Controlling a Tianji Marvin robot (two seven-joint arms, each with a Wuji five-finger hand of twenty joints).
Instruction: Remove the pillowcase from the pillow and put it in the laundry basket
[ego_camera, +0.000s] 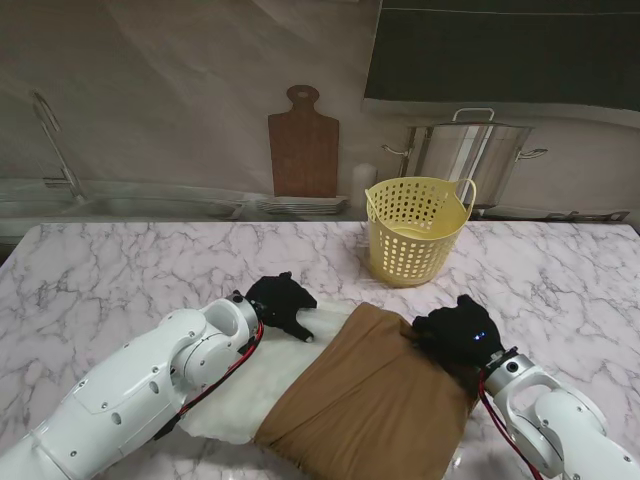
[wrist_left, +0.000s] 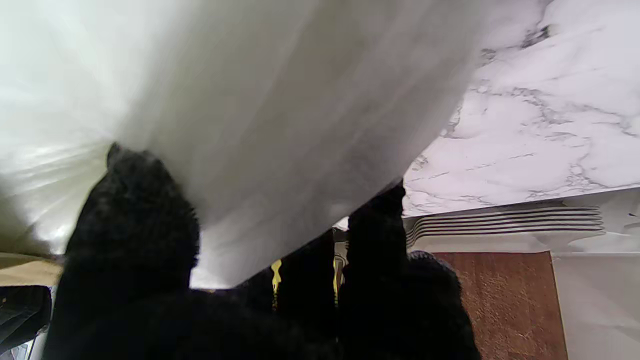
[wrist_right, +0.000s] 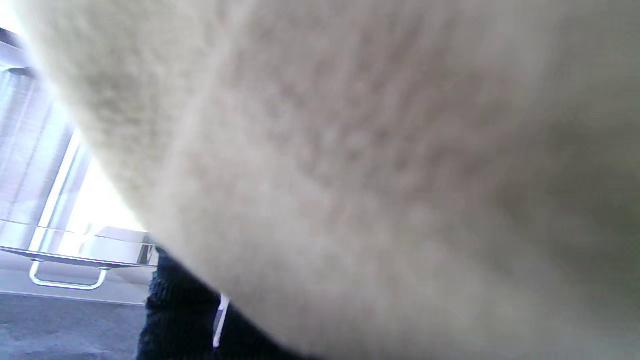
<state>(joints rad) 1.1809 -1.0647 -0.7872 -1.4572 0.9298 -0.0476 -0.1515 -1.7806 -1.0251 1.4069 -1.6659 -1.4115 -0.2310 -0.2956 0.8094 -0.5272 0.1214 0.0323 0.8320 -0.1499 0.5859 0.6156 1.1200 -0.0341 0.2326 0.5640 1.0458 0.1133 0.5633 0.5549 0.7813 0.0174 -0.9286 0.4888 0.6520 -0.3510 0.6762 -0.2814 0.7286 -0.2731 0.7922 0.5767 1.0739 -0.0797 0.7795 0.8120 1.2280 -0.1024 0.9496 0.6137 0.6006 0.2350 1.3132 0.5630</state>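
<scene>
Marble table (ego_camera: 120, 270) | left hand (ego_camera: 282, 304) pinches white pillow (ego_camera: 250, 385) | right hand (ego_camera: 458, 335) grips brown pillowcase (ego_camera: 370, 400), half off | next: pull apart; basket (ego_camera: 415, 228) beyond right hand

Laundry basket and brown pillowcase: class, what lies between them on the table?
Only bare marble table separates the laundry basket from the pillowcase, in the stand view.

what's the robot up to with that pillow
It is stripping a pillow. The left robot hand grips the bare white pillow, while the right robot hand grips the brown pillowcase, which still covers the pillow's right part. The yellow laundry basket waits farther back on the marble table.
</scene>
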